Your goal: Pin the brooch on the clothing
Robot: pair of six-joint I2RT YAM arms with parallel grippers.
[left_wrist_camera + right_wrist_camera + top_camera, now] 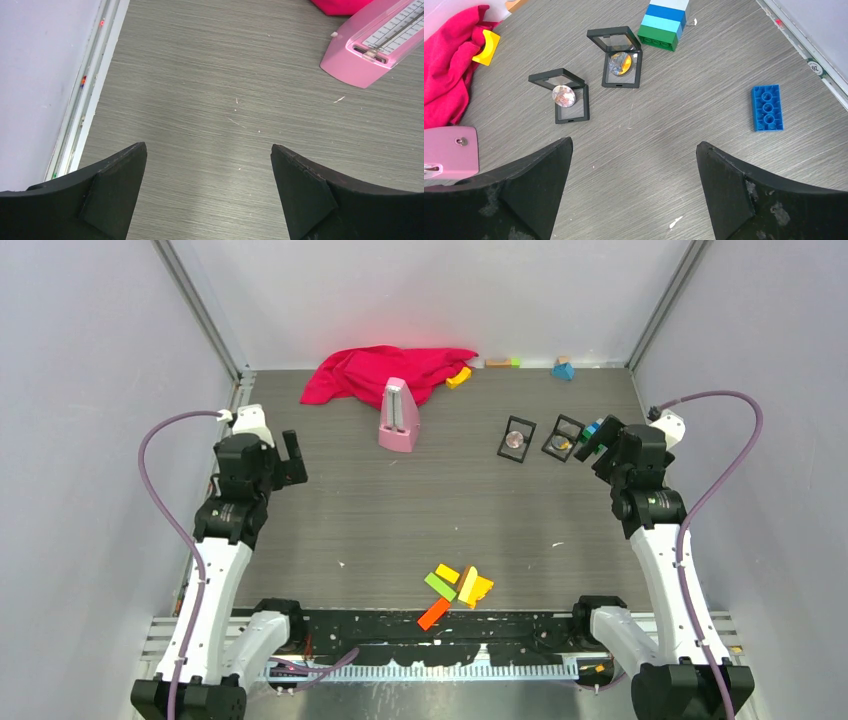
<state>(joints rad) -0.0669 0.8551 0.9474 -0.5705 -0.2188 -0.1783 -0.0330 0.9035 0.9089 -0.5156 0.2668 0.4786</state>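
Observation:
The clothing (385, 372), a crumpled crimson-pink T-shirt, lies at the back of the table; its edge shows in the left wrist view (340, 6) and the right wrist view (449, 65). Two open black display cases stand right of centre. One holds a silvery round brooch (516, 438) (564, 95), the other a gold-and-blue brooch (562, 440) (620, 63). My right gripper (592, 443) (634, 147) hovers open just right of the cases, holding nothing. My left gripper (291, 445) (209, 150) is open over bare table at the left, also holding nothing.
A pink metronome (399, 417) (375, 45) stands in front of the shirt. A yellow block (486, 47) touches the shirt's right edge. A blue-green brick stack (664, 22) and a flat blue brick (767, 107) lie near my right gripper. Coloured blocks (455, 590) sit by the near edge.

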